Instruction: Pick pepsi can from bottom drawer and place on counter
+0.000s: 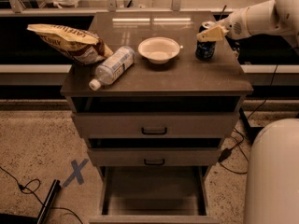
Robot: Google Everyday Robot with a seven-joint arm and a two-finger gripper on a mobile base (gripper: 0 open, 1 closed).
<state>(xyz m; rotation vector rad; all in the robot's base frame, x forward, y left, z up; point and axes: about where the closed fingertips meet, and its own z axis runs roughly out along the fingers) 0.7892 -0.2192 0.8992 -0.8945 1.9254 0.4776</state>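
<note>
The pepsi can (205, 49) stands upright on the counter (159, 73) near the middle of its right edge. My gripper (211, 32) comes in from the right on a white arm and sits at the can's top, touching or very close to it. The bottom drawer (153, 190) is pulled open at the foot of the cabinet, and its flat inside shows nothing in it.
A white bowl (159, 49) sits mid-counter, left of the can. A clear plastic bottle (113, 66) lies on its side, and a chip bag (67, 43) rests at the left. The two upper drawers (154, 125) are closed. The robot's white base (273, 171) stands at the lower right. Cables lie on the floor.
</note>
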